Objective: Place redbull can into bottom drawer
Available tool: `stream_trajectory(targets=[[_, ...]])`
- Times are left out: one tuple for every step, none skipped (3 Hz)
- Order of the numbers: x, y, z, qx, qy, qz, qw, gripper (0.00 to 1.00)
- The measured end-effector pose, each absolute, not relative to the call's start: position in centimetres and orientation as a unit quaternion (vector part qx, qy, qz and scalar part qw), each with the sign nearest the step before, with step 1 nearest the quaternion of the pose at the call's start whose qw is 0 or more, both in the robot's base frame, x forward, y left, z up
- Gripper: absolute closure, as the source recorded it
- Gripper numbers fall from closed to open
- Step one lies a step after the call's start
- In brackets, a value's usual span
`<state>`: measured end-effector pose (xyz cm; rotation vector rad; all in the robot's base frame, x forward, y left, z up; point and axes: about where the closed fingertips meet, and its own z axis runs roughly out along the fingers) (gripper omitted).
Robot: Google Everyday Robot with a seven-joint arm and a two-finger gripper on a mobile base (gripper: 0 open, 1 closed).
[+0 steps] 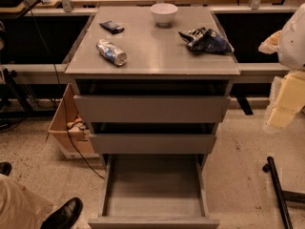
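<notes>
- The redbull can (111,52) lies on its side near the left edge of the counter (157,51), toward the front corner.
- It is probably light, thin-walled, slick and apt to roll, so a grip across its middle suits best.
- The pincer (286,101) hangs beyond the right edge; it is spread wide.

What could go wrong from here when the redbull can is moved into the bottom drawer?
The redbull can lies on its side near the left front edge of the cabinet top, so a nudge might roll it off. The gripper hangs far right, off the cabinet; reaching across could catch the dark bag. The bottom drawer is open; a release too high may bounce the can.
</notes>
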<state>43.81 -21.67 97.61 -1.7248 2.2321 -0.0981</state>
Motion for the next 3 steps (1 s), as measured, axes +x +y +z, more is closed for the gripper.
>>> stream_trajectory(targets=[[43.8,-21.7,97.6,-0.603,0.781,-0.034,0.159,0.0],[46.7,-19.5,97.2,-0.613,0.768,-0.025,0.185,0.0],[52.3,-15.2,96.2,-0.624,0.751,-0.007,0.217,0.0]])
